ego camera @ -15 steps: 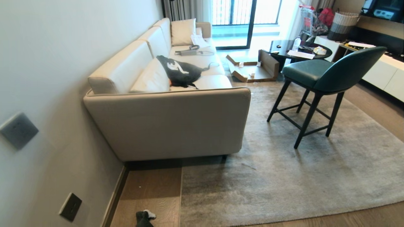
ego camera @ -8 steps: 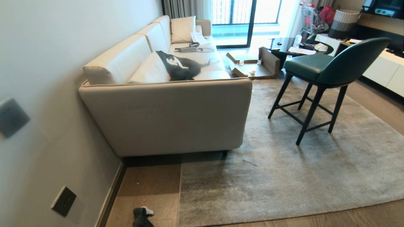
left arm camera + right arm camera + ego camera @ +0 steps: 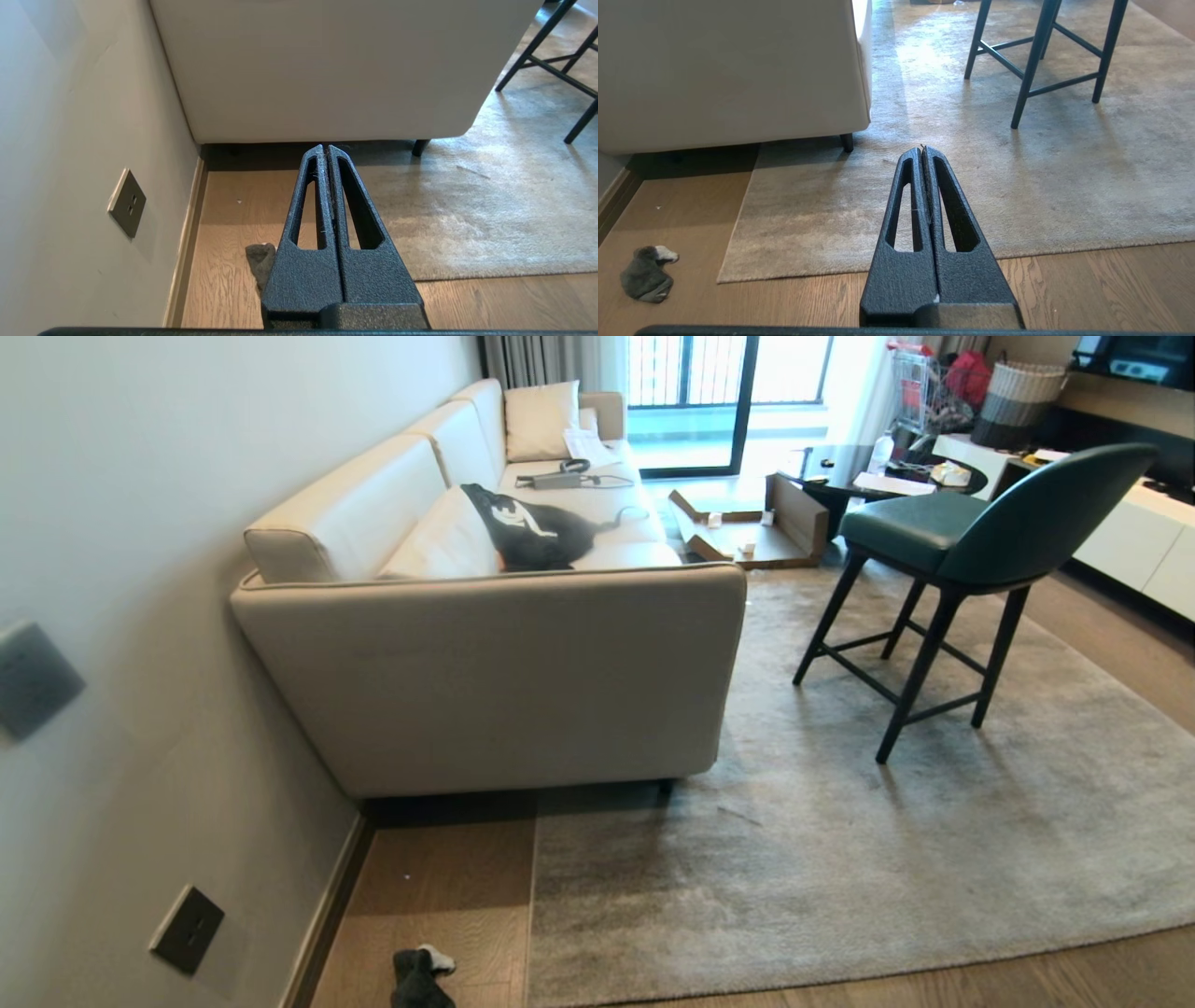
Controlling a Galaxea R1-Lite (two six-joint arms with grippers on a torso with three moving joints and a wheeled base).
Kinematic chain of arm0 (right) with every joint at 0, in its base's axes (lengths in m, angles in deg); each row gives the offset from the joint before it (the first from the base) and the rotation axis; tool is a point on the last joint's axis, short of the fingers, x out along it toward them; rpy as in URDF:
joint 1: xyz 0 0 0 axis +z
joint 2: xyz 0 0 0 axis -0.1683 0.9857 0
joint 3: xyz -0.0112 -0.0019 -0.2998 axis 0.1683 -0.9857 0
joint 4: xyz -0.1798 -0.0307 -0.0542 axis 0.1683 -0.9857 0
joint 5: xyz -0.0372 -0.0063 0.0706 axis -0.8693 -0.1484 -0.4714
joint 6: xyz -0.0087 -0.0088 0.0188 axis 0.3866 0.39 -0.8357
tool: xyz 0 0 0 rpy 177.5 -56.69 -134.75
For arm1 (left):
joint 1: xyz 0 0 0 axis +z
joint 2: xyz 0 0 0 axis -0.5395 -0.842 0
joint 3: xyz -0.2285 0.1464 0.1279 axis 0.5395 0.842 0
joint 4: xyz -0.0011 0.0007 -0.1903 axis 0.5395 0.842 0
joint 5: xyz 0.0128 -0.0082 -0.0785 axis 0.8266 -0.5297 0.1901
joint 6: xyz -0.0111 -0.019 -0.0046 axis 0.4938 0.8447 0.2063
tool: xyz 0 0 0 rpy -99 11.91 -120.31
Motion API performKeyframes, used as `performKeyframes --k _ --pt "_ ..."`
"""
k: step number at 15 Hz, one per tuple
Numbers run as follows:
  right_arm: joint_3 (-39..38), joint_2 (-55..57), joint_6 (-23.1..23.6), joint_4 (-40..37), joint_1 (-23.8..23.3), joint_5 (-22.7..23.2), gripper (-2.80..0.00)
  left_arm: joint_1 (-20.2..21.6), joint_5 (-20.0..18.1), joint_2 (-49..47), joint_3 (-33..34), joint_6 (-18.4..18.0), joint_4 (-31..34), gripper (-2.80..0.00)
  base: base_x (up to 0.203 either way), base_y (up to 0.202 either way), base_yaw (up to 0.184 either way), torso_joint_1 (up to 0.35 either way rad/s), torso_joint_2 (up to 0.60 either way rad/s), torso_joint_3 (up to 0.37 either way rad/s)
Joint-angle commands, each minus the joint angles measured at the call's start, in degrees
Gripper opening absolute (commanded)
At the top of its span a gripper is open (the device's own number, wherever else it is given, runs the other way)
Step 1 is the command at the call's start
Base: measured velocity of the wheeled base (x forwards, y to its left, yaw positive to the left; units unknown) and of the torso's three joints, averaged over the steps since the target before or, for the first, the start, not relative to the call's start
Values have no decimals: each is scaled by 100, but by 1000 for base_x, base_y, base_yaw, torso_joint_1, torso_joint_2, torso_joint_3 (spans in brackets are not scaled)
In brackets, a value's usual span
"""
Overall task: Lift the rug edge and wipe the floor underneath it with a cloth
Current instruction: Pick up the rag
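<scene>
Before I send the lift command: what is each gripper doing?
Left gripper: closed, holding nothing.
Right gripper: closed, holding nothing.
The cloth lies on the floor.

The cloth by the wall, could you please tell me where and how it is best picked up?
Probably grip the cloth across its bunched dark middle, coming straight down from above. It lies crumpled on the bare floor, clear of the rug edge, so nothing blocks a claw from above.
</scene>
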Motion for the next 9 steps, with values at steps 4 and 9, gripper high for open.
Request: performKeyframes --k 4,9 --pt "-1 1 2 12 1 3 -280 0 -2 0 0 5 -10 -280 0 0 0 10 57 66" --pt "-1 1 2 12 1 3 -280 0 68 0 0 -3 -2 -280 0 0 0 1 2 -34"
